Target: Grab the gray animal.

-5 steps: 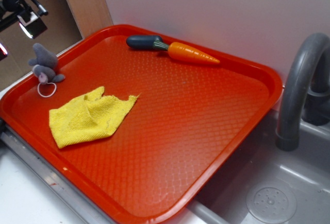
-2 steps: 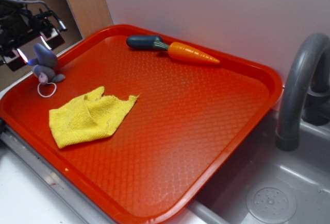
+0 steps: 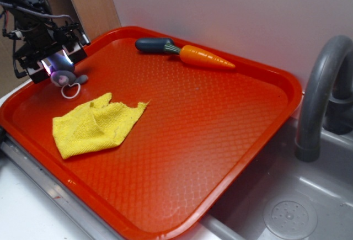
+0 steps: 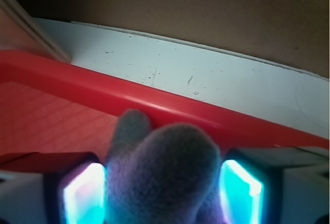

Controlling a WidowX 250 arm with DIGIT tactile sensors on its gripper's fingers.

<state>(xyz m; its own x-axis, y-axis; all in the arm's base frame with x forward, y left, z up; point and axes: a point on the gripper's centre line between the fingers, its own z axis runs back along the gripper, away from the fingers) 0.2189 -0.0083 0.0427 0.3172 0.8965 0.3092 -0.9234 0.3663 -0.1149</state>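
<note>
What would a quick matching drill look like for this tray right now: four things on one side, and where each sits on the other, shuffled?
Things:
1. gray plush mouse
2. yellow cloth
3. orange carrot
4. gray faucet

Places:
A. outside the red tray, over the sink
B. along the tray's far edge, near the wall
C. lying flat on the tray's left part, nearer the camera
D. between the fingers of the pincer, by the tray's left rim

Pairs: 1-D, 2-C, 3-B, 4-A
</note>
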